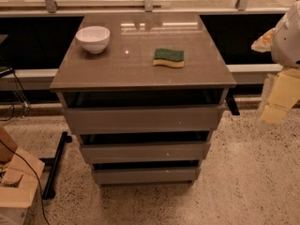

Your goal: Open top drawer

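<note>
The top drawer is the widest grey-brown handleless front, right under the cabinet's tabletop. A dark gap shows between the tabletop edge and the drawer front. Two narrower drawer fronts sit below it, the middle one and the bottom one. My gripper is a pale yellowish shape under a white arm at the right edge of the view. It hangs to the right of the cabinet higher than the tabletop and touches nothing.
A white bowl and a green-and-yellow sponge sit on the tabletop. A cardboard box, a black cable and a black floor bar lie at the lower left. Speckled floor spreads in front and to the right.
</note>
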